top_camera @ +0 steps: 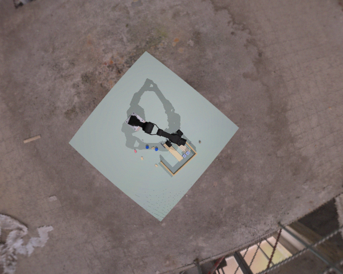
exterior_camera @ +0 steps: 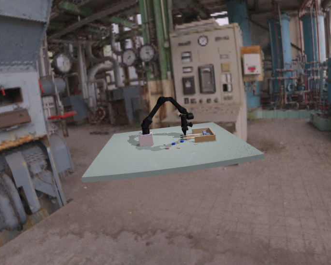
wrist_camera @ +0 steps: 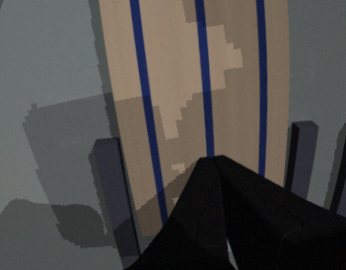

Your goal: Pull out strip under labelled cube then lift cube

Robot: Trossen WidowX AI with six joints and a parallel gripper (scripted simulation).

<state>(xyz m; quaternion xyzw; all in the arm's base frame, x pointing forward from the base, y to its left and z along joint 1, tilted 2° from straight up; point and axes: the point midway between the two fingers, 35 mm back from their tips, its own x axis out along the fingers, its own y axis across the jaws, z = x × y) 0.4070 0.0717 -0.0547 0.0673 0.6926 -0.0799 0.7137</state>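
My gripper is shut and empty. Its tips overlap the near end of the striped strip in the wrist view; contact is unclear. This pale wooden strip has three blue lines and lies between short dark rails. A plain wooden strip lies parallel to it. Two small light-blue cubes sit near the striped strip's far end, inside the walled frame; they also show in the exterior view. Their labels and exact support are too small to read.
The wooden frame has walls around the strips' far ends and an open side toward the arm. Blue pieces, a pink piece and tan bits lie outside it. A small grey piece lies beyond the frame.
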